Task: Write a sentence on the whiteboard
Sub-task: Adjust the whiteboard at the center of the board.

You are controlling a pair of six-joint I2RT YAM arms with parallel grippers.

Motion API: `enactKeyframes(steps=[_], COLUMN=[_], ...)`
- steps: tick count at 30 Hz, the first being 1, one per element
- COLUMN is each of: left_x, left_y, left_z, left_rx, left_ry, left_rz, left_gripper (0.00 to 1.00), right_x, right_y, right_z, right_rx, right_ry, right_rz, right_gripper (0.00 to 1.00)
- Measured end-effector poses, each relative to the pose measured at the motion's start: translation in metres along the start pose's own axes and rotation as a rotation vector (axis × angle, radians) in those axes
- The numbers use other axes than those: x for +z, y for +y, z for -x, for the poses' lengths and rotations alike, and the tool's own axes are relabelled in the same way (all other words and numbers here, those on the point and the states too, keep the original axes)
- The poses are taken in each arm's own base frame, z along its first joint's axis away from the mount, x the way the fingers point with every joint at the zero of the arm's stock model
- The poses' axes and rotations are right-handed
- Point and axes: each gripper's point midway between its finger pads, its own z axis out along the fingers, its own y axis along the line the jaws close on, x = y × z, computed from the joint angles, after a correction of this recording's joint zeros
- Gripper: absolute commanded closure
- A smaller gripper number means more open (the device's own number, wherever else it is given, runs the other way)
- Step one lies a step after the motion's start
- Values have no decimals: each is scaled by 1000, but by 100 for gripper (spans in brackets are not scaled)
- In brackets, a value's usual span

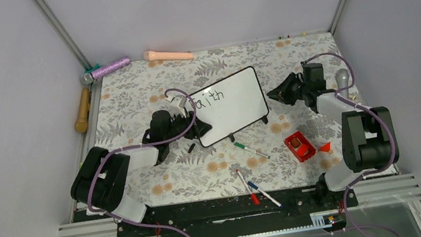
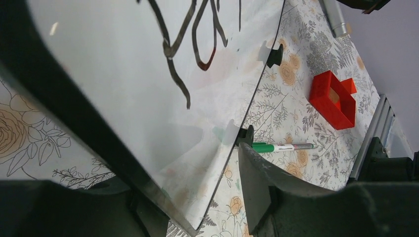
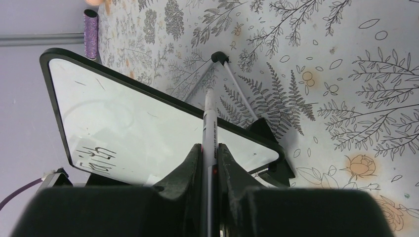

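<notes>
Although the whiteboard (image 1: pixel 234 105) stands on its feet at the middle of the table (image 1: pixel 128 93), lying skewed in the overhead view, the sentence (image 1: pixel 208 99) so far amounts to a single word, "Faith", in black at the board's upper left. The rest of the white surface carries no writing. The left gripper (image 1: pixel 183 121) is at the board's left edge, jaws part open about the near-left corner, with one finger (image 2: pixel 257 173) just off the lower edge; no clamping is evident. The right gripper (image 3: pixel 210 148) is closed on a marker (image 3: pixel 208 113) and held just right of the board, with the tip off the surface. Judgement: the task is at an early stage. The remaining words are not yet written, and the marker must be brought to the blank area beside or below the first word. A green spare marker (image 1: pixel 250 149) lies on the table below the board.
</notes>
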Motion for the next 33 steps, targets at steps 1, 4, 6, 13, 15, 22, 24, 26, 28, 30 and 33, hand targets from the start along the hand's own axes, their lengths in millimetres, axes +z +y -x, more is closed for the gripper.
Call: enactKeyframes(steps=[1,4,6,13,15,22,24,26,28,30,33], left_x=[0,0,2,6,7,23,28,33,36,38,40], left_y=[0,0,1,1,1,0,0,-1,0,0,-1], left_z=[0,1,3,7,8,24,25,23,22,21,20], left_rx=[1,10,17,37,40,52,53,52,49,49,54], left_ry=[1,1,4,3,3,-8,-2,7,17,28,38], left_rz=[1,0,1,-2,-2,-20,-25,-29,-28,-26,-26], left_gripper=[51,52,52,52,53,54,54,54,54,54,54], right_x=[-1,-3,-5,-6,2,37,49,61,70,76,80], right_y=[1,1,-1,10,26,24,13,3,-1,0,8], right_z=[-1,-2,-4,29,58,80,72,65,62,61,63], right_rx=[-1,-9,-17,-11,-22,35,74,112,141,162,175], right_ry=[3,8,14,2,-25,11,53,96,129,150,167], right_rz=[3,2,-13,-48,-23,8,1,-3,8,30,75], right_gripper=[100,100,100,100,100,100,100,100,100,100,100])
